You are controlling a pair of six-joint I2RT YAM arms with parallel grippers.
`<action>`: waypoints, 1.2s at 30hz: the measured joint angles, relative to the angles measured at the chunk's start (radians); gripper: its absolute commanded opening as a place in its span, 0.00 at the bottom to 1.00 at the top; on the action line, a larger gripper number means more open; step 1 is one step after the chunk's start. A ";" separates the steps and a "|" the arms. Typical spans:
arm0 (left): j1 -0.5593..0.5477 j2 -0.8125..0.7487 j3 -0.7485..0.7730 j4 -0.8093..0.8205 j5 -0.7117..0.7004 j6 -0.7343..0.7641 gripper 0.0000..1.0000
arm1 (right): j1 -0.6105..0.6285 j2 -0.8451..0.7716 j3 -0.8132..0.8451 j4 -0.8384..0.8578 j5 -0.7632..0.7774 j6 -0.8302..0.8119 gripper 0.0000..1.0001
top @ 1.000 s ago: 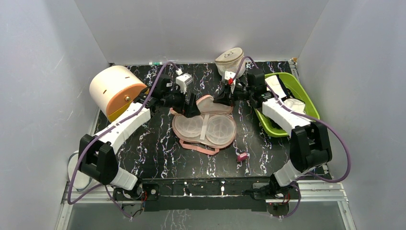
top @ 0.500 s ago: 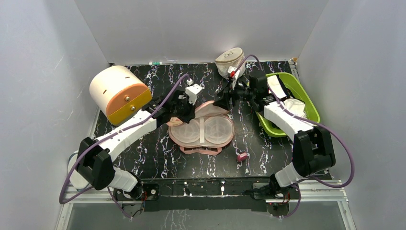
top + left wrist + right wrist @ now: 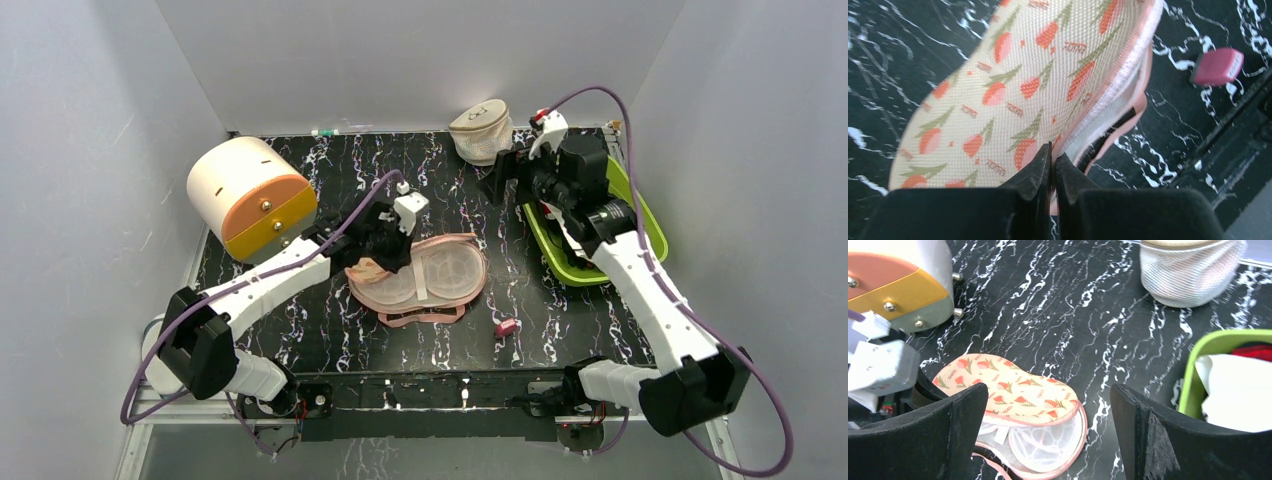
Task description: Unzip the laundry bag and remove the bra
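The laundry bag [image 3: 447,272] lies unzipped mid-table, with its white mesh cups showing. Its peach printed lid [image 3: 1013,390] is folded partly over the left cup. My left gripper [image 3: 384,262] is shut on the lid's near-left edge, the jaws [image 3: 1053,151] pinching printed fabric [image 3: 1013,75] and pink trim. My right gripper [image 3: 498,180] hangs open and empty above the table, behind and right of the bag, its fingers [image 3: 968,415] wide apart. A white garment [image 3: 1235,387], apparently the bra, lies in the green bin [image 3: 1198,370]; no straps show.
A cream and orange drum-shaped box [image 3: 248,195] stands at the back left. The beige mesh pouch [image 3: 480,130] sits at the back wall. A small pink clip [image 3: 506,326] lies front right of the bag. The green bin [image 3: 570,262] sits under the right arm.
The left gripper shut on the lid's edge and drew it down over the left cup. The right gripper let go of the lid, opened, and rose back to the right.
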 measured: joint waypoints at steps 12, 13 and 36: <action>-0.030 0.056 -0.200 0.095 0.172 -0.155 0.32 | 0.000 -0.120 -0.001 -0.086 0.119 0.034 0.94; -0.031 0.058 -0.220 0.111 0.178 -0.170 0.35 | 0.000 -0.117 -0.001 -0.086 0.120 0.034 0.94; -0.018 -0.082 -0.289 0.270 0.213 -0.301 0.98 | 0.000 -0.094 -0.040 -0.093 0.119 0.044 0.95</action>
